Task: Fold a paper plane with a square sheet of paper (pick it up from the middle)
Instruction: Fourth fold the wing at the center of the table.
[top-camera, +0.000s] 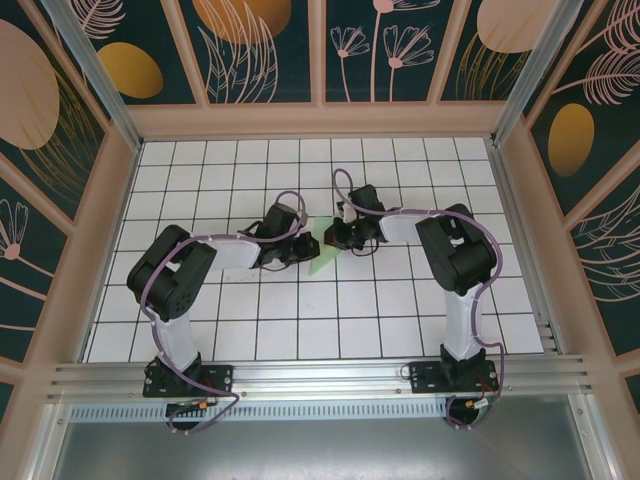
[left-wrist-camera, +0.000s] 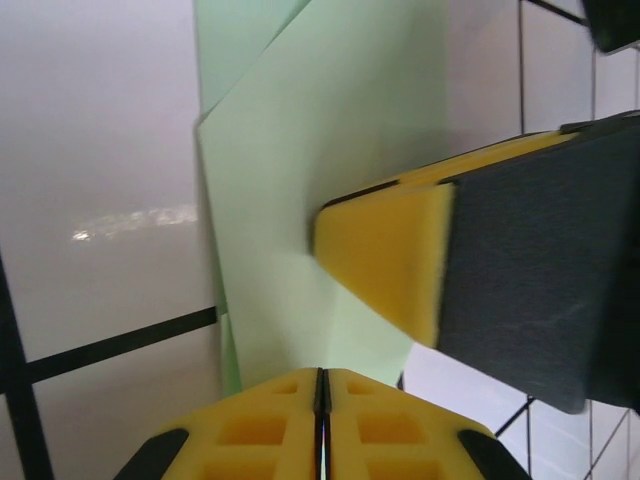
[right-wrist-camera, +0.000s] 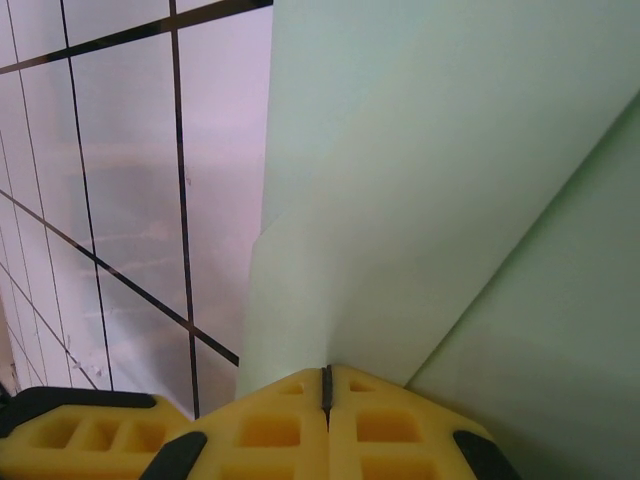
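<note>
Centrally, left jaws ease open while right jaws (clenched) grip the paper plane (top-camera: 325, 255), gridded table (top-camera: 300, 320) all around.

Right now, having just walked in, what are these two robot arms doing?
At the middle of the white gridded table, the left hand is easing open and the right hand looks pinched shut on an edge of a pale green, partly folded sheet of paper. Diagonal folds show in it, but I cannot tell whether the plane is finished.
</note>
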